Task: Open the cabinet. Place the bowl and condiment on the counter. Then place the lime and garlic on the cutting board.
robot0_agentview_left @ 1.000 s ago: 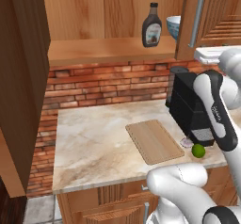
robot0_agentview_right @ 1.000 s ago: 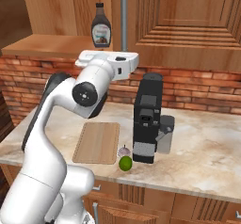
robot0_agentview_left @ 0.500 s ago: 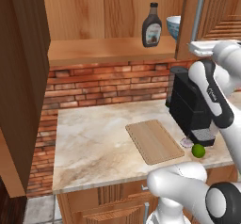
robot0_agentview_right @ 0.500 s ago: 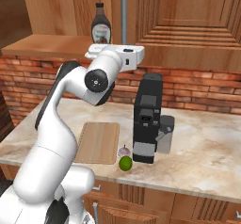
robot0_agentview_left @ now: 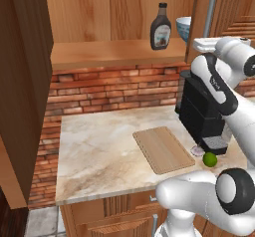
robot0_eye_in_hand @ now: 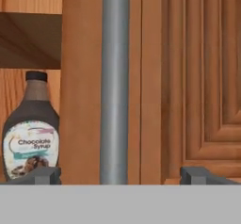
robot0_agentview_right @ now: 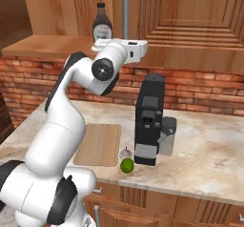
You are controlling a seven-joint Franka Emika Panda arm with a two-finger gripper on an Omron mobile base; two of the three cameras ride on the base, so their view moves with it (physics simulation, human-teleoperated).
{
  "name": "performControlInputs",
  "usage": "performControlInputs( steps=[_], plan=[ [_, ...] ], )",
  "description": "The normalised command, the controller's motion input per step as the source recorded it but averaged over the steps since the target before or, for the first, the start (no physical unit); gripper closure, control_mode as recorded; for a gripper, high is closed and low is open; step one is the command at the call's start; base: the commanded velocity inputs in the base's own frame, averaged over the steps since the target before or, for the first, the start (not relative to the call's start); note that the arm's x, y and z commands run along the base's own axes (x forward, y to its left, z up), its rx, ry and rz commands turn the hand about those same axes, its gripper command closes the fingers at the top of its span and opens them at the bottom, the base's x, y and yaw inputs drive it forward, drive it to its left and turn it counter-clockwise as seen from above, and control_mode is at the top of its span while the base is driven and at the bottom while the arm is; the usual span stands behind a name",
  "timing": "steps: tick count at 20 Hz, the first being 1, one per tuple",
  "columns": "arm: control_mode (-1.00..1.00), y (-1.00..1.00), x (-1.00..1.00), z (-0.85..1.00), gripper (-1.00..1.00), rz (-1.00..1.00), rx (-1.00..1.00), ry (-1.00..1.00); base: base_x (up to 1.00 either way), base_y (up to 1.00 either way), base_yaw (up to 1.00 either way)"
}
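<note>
The cabinet's left door stands swung open. Its right door covers the right side, with a grey bar handle at its edge. My gripper is open, and its fingertips stand wide on either side of that handle without touching it. From the right base the gripper hangs at the lower end of the handle. On the shelf stand the condiment and the bowl, which is half hidden by the door. The lime and the garlic lie beside the cutting board on the counter.
A black coffee machine stands on the counter right of the board, close to the lime and garlic. A brick wall runs under the shelf. The open left door juts out at the left, level with the shelf.
The arm has lifted the hand up and toward the right door's handle. The jaws stayed wide. Nothing on the shelf or the counter moved.
</note>
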Motion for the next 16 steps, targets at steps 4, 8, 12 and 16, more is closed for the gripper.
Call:
performControlInputs(
  steps=[4,8,12,16],
  plan=[
    [-1.0,0.0,0.35,0.0,-1.0,0.0,0.0,0.01,0.0,0.0,0.0],
    [-1.0,0.0,0.26,0.0,-1.0,0.0,0.0,0.0,0.0,0.0,0.0],
    [-1.0,0.0,0.23,0.0,-1.0,0.0,0.0,0.01,0.0,0.0,0.0],
    [-1.0,0.0,0.21,0.0,-1.0,0.0,0.0,0.01,0.0,0.0,0.0]
  ],
)
